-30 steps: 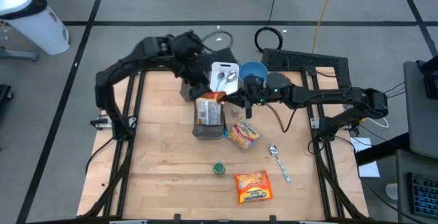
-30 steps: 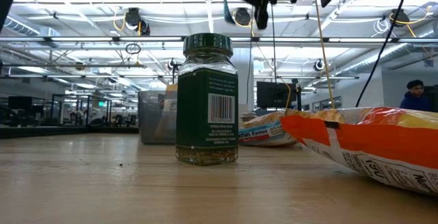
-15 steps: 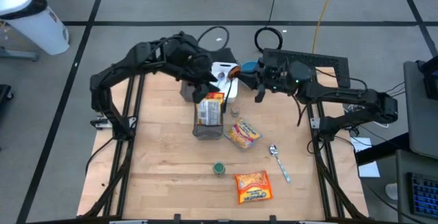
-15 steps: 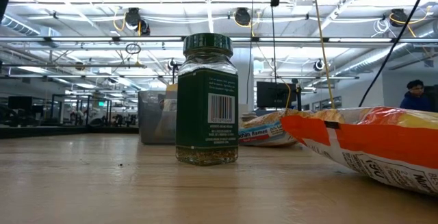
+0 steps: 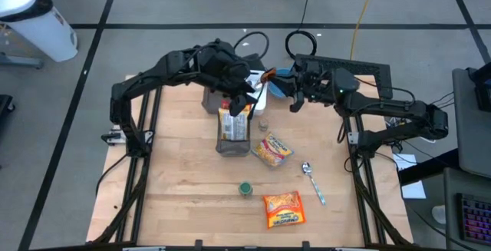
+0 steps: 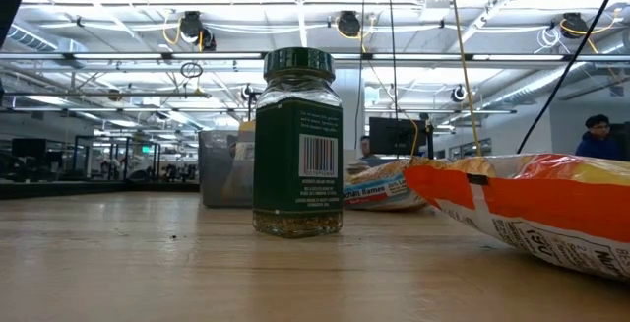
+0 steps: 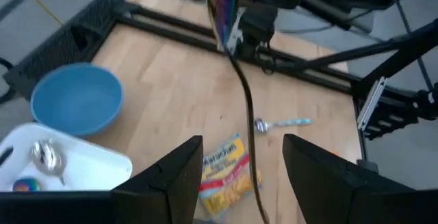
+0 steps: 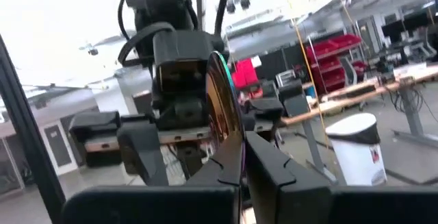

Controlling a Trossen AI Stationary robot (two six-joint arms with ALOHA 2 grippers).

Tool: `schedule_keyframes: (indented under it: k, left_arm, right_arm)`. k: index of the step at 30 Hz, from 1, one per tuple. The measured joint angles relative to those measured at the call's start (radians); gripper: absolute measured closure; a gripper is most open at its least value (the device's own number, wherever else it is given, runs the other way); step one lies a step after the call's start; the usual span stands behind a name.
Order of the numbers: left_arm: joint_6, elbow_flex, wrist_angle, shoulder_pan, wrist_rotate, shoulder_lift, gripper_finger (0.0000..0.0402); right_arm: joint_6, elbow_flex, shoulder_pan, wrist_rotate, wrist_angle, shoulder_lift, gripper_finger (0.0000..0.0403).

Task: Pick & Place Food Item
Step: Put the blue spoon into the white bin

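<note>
Shiny disc (image 8: 226, 107) — pinched by right gripper (image 8: 241, 157), blue bowl (image 7: 76, 99) empty

The high view looks straight down on the whole table (image 5: 192, 197). The low view sits at tabletop height, very close to the jar (image 6: 298, 143), facing the room. The left wrist view looks down at the bowl (image 7: 76, 98) and spoon (image 7: 280, 122), both also seen from above. The right wrist view faces level, probably toward the left arm (image 8: 179, 66).
</note>
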State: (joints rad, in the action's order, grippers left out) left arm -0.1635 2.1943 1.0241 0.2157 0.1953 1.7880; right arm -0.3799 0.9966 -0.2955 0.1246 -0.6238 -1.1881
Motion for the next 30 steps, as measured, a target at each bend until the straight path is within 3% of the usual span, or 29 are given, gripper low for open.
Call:
schedule_keyframes:
  k: [24,30]
  left_arm:
    - [-0.023,0.0,-0.031,0.0,-0.066,0.015,0.0191]
    - [-0.023,0.0,-0.031,0.001,-0.066,0.015,0.0237]
  right_arm:
    - [0.025,0.0,-0.014,-0.05,-0.053,0.0,0.0403]
    - [0.019,0.0,-0.018,-0.05,-0.053,0.0,0.0403]
